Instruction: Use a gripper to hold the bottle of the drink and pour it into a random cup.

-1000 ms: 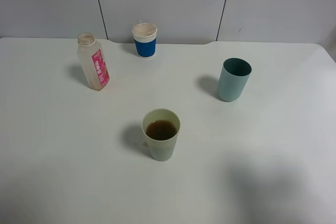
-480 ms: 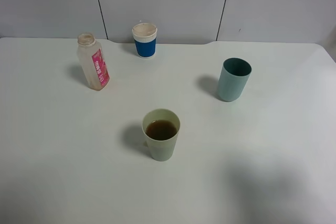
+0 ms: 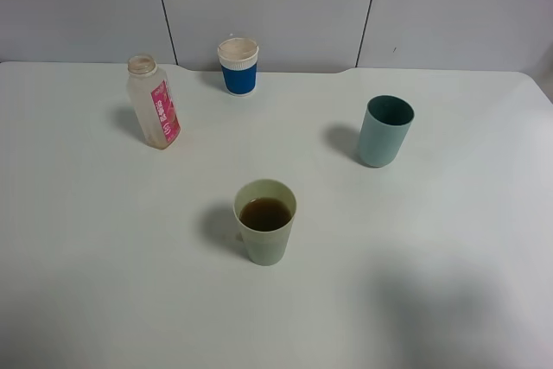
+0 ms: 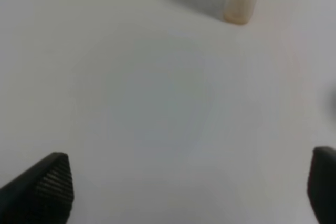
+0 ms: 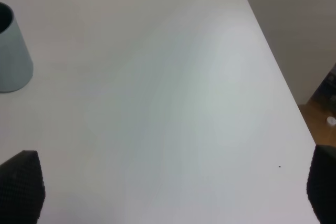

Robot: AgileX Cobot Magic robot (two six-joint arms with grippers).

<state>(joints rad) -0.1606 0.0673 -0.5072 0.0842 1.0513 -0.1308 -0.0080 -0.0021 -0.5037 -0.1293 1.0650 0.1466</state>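
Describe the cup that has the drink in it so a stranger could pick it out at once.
On the white table, look nearest the front edge, about mid-width. The pale yellow-green cup stands there alone, apart from the teal-grey tumbler and the blue-sleeved paper cup farther back. It alone shows brown drink inside.

Bottle (image 3: 154, 103) left, behind cup (image 3: 265, 222) on table (image 3: 104, 248)

Change overall: none is detected between the earlier high views and the present one.
Small clear squarish plastic bottle with the pink label (image 3: 153, 105): no shift or tilt is seen.
Pale yellow-green plastic tumbler (image 3: 265, 224): no displacement is seen, and the brown drink level is unaltered.
Arms: none is brought into the high view.
Wrist views: no earlier picture is supplied, so change cannot be judged.
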